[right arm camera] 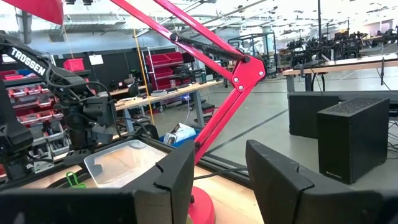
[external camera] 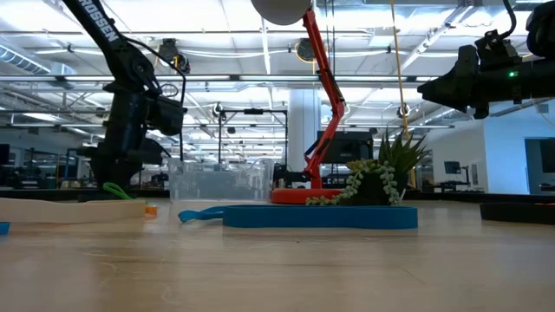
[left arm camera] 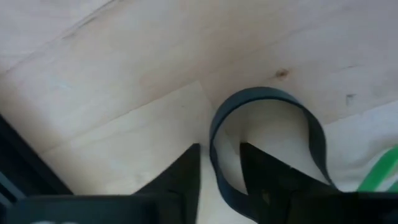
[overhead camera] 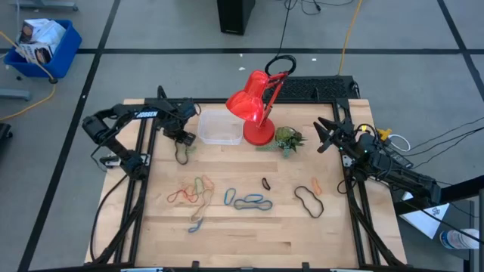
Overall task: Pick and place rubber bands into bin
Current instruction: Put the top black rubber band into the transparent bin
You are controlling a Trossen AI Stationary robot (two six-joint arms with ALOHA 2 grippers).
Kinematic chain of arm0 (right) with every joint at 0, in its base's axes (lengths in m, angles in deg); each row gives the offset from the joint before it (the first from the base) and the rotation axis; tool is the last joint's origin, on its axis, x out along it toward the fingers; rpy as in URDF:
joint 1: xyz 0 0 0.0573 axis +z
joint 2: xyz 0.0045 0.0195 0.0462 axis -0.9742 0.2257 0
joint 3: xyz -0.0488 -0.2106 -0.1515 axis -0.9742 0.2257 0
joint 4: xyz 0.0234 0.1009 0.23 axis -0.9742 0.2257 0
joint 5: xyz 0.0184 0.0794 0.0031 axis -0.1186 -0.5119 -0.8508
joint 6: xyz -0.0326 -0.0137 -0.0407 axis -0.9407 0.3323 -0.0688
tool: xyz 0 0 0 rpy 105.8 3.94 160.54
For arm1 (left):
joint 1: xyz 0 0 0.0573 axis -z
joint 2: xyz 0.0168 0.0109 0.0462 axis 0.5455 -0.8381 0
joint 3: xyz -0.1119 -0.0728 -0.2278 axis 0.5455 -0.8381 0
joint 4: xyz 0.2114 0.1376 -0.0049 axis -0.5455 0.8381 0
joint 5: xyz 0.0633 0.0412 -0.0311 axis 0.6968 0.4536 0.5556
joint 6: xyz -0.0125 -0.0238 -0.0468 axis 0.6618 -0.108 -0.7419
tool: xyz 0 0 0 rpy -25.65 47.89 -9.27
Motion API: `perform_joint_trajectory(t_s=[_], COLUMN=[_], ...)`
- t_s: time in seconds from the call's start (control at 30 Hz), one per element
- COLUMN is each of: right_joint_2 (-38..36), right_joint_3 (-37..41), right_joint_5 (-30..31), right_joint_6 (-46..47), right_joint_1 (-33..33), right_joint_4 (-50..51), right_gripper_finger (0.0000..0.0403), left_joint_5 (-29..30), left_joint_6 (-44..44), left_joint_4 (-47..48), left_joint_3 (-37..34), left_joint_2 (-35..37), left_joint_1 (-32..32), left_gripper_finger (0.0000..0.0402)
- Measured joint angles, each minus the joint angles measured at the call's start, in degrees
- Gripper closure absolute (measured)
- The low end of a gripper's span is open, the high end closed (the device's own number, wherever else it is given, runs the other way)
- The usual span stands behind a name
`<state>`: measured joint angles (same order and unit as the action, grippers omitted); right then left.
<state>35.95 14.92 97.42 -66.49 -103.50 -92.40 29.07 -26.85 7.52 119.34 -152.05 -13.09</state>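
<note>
My left gripper (overhead camera: 184,140) is down at the table next to the clear bin (overhead camera: 220,128), over a black rubber band (overhead camera: 181,155). In the left wrist view its two fingers stand narrowly apart (left arm camera: 221,152) on either side of one strand of the band's loop (left arm camera: 267,99), with wood showing on both sides of the strand. A green band (left arm camera: 379,174) lies beside it. My right gripper (overhead camera: 325,134) is open and empty, raised at the table's right side; it also shows in its own wrist view (right arm camera: 217,155). Other bands lie mid-table: orange and tan (overhead camera: 190,193), blue-grey (overhead camera: 249,202), black (overhead camera: 308,201).
A red desk lamp (overhead camera: 255,106) stands just right of the bin, with a small green plant (overhead camera: 287,140) beside its base. A small black band (overhead camera: 266,183) and an orange one (overhead camera: 316,185) lie right of centre. A blue crate (overhead camera: 41,45) sits on the floor beyond the table.
</note>
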Motion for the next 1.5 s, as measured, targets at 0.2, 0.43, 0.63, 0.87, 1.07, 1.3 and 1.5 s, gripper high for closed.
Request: perform_joint_trajectory(t_s=[0.2, 0.43, 0.63, 0.87, 1.07, 1.3, 1.5], right_joint_2=[0.0, 0.0, 0.0, 0.02, 0.02, 0.02, 0.02], right_joint_3=[0.0, 0.0, 0.0, 0.0, 0.0, 0.0, 0.0], right_joint_5=[0.0, 0.0, 0.0, 0.01, 0.01, 0.02, 0.02], right_joint_6=[0.0, 0.0, 0.0, 0.0, 0.0, 0.0, 0.0], right_joint_1=[0.01, 0.01, 0.0, 0.0, 0.01, 0.0, 0.01], right_joint_4=[0.0, -0.02, -0.02, -0.04, -0.02, -0.02, -0.02], right_gripper_finger=[0.0261, 0.0261, 0.0261, 0.0261, 0.0261, 0.0261, 0.0261], left_joint_5=[-0.71, -0.74, -0.14, 4.36, 7.08, 11.11, 6.95], left_joint_6=[0.42, 4.3, 6.01, 5.81, 4.2, 1.62, 1.74], left_joint_4=[-1.34, -2.66, -2.96, -2.82, -2.78, -7.37, -16.03], left_joint_3=[-0.09, -0.26, -0.37, -0.44, -0.44, -0.37, -0.28], left_joint_2=[-0.04, -0.04, 2.09, 13.14, 26.62, 41.58, 49.9], left_joint_1=[0.04, 0.02, 0.0, -0.02, -0.14, -0.17, -0.09], left_gripper_finger=[0.0379, 0.0384, 0.0392, 0.0396, 0.0396, 0.0394, 0.0396])
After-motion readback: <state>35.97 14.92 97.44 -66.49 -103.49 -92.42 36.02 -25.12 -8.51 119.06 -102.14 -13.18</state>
